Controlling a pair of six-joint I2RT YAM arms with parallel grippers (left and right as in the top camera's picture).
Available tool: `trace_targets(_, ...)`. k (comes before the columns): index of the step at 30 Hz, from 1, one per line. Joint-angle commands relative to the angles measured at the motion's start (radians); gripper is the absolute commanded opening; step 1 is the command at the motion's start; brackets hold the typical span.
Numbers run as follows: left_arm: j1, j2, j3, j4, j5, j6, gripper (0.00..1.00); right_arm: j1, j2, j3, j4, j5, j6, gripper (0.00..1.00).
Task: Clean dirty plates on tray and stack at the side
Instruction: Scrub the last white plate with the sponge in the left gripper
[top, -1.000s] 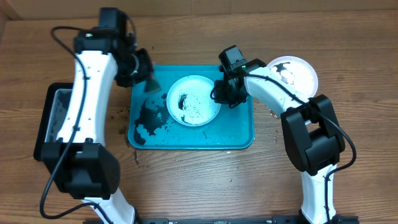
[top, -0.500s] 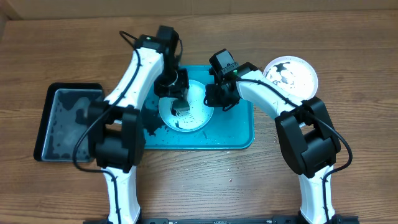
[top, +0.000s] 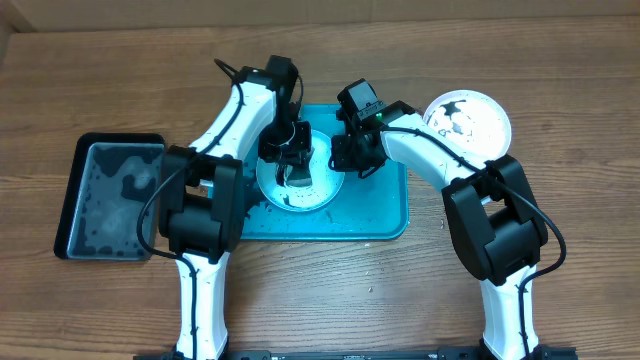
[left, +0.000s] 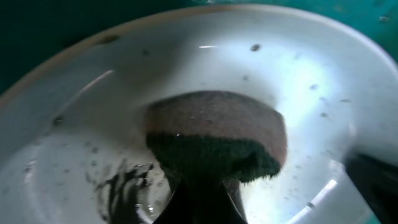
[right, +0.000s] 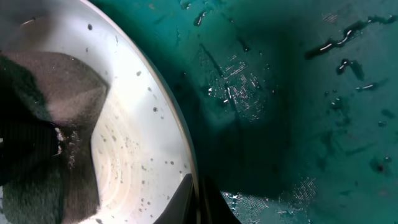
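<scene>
A white plate (top: 318, 182) with black smears lies on the turquoise tray (top: 385, 215). My left gripper (top: 290, 160) is shut on a brown and green sponge (left: 214, 134) and presses it onto the plate (left: 311, 81), beside a black smear (left: 121, 190). My right gripper (top: 352, 158) is shut on the plate's right rim (right: 183, 143), with one finger inside and one outside (right: 199, 202). A second white plate (top: 470, 118) with black smears sits on the table right of the tray. No yellow-green or aqua plate shows.
A black glossy tray (top: 105, 195) holding wet foam stands at the left. Black smears and water drops lie on the turquoise tray floor (right: 298, 93). Dark crumbs dot the wooden table (top: 560, 90) by the tray's left edge.
My left arm has swung from the tray's left edge onto the plate and now rubs the sponge a little further right. The plate and right gripper shifted left, then held still.
</scene>
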Motion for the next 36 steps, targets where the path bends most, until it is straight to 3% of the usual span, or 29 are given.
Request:
trace_targets(1, -0.008, 0.041, -0.006, 0.009, -0.428, -0.145, 0.04, -0.006, -0.016, 0.001, 0.007, -0.006, -0.007, 0.04)
trace_targets(5, -0.005, 0.041, -0.006, -0.031, -0.695, -0.277, 0.04, -0.006, -0.016, 0.001, 0.006, -0.006, -0.007, 0.04)
trace_targets(10, -0.006, 0.032, 0.007, -0.051, -0.752, -0.296, 0.04, -0.006, -0.016, 0.001, 0.006, -0.006, -0.007, 0.04)
trace_targets(15, -0.010, 0.013, 0.069, -0.101, -0.608, -0.243, 0.04, -0.006, -0.016, 0.001, 0.006, -0.006, -0.005, 0.04)
trace_targets(23, -0.016, -0.035, 0.085, -0.128, 0.095, 0.087, 0.04, -0.006, -0.016, 0.001, 0.002, -0.010, 0.001, 0.04)
trace_targets(31, -0.033, -0.035, -0.023, -0.103, 0.093, 0.108, 0.04, -0.006, -0.016, 0.001, 0.011, -0.010, 0.005, 0.04)
trace_targets(36, -0.037, -0.035, -0.091, -0.037, -0.179, -0.021, 0.04, -0.006, -0.016, 0.001, 0.010, -0.010, 0.005, 0.04)
